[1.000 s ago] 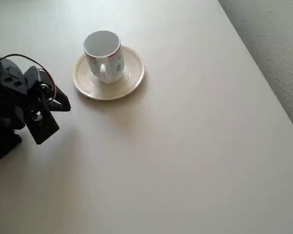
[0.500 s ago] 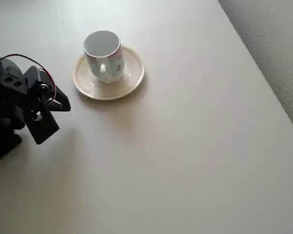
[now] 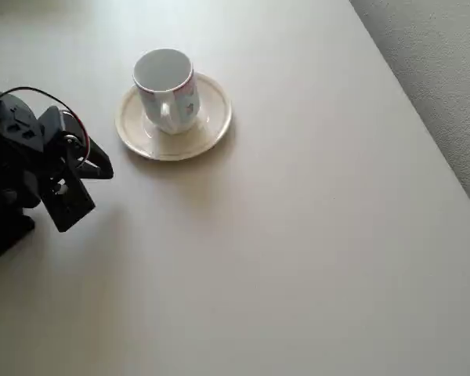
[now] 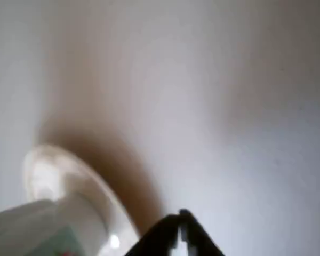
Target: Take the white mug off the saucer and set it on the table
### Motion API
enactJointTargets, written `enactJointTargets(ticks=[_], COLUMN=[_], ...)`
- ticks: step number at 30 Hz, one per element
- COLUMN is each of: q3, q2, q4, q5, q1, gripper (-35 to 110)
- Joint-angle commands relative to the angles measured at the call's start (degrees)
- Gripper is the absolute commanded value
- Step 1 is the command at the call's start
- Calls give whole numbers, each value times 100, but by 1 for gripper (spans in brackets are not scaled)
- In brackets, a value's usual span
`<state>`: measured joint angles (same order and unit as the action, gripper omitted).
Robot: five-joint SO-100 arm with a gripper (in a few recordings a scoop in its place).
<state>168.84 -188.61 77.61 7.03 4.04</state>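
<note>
table [image 3: 298, 235]: beige, matte | on it: saucer [image 3: 207, 129], upper left, overhead view

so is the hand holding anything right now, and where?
Nothing. The hand sits shut and empty, left of the saucer in the overhead view; the mug stands untouched on it.

In the overhead view the black arm [image 3: 23, 168] sits folded at the left edge, red and black wires looping over its top. Its gripper [image 3: 90, 176] points right, fingers closed. In the wrist view the dark fingertips [image 4: 177, 234] meet at the bottom edge, blurred.
</note>
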Motion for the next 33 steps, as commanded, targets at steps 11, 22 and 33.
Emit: enactJointTargets(ticks=[11,22,33], q3=[9,-2742,-8631], q2=[-26,809,7075], q4=[9,545,2698], q5=[624,2259,79], q1=[-642,-229,-1916], gripper=[0,26,26])
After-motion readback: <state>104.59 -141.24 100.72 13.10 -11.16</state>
